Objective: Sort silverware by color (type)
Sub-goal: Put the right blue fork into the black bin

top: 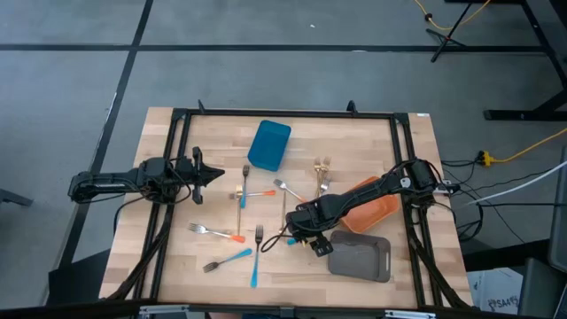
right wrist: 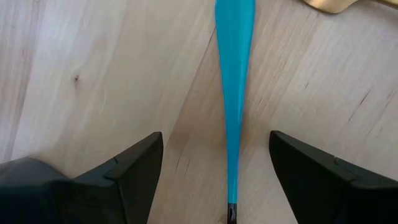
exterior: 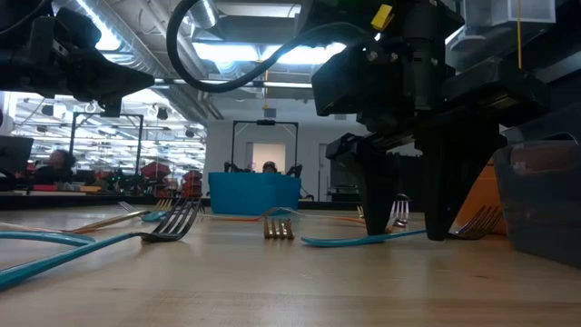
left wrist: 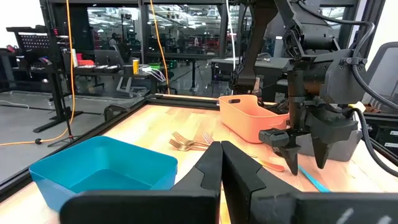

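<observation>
Between the spread fingers of the right pincer (right wrist: pixel 217 171), a blue fork (right wrist: pixel 234 93) lies flat on the worktop (right wrist: pixel 81 68), handle crosswise to the gap. Left pincer (top: pixel 215 175) hovers closed.

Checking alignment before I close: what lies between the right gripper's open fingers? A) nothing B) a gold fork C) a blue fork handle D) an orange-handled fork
C: the right gripper stands open astride the blue fork handle lying on the table.
</observation>
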